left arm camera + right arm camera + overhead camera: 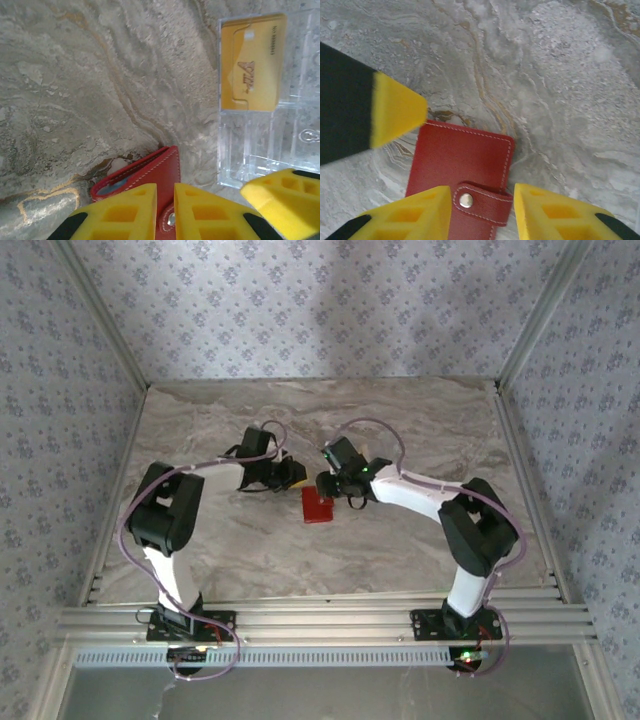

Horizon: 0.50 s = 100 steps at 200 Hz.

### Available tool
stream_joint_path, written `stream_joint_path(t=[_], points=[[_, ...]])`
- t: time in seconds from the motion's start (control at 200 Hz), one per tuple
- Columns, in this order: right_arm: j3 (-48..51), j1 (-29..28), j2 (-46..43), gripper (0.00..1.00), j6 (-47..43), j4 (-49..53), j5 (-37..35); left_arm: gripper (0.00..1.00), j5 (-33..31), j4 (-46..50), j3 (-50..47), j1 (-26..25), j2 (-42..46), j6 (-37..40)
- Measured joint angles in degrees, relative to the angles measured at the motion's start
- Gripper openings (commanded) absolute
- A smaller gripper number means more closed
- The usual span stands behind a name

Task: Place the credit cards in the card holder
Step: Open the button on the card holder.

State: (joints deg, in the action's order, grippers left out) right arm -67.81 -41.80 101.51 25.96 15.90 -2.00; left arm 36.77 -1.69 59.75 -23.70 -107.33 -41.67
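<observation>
**Both end effectors at the card holder**

Left end effector (165, 189) nearly together over the card holder (462, 155); grip unclear. Credit card (250, 62) ahead and right of it, in a clear tray (260, 145), long axis pointing away. Right end effector (481, 190) straddling the snap tab (481, 201); clamped or not, cannot tell. Probably nearer the card: right arm.

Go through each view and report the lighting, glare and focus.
Top external: even, soft light, faint shadows, the wallet small and slightly fuzzy. Left wrist: card crisp in its clear case, left claw soft-edged up close. Right wrist: wallet sharp, a glint on its snap.
</observation>
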Motion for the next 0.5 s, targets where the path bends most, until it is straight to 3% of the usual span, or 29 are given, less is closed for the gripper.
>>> stream_joint_path(t=[0.5], points=[[-4.1,-2.7,6.0,0.42,0.0,6.2,-1.2,0.08,-2.2,-1.2,-1.7,-1.0,-2.7,0.2]])
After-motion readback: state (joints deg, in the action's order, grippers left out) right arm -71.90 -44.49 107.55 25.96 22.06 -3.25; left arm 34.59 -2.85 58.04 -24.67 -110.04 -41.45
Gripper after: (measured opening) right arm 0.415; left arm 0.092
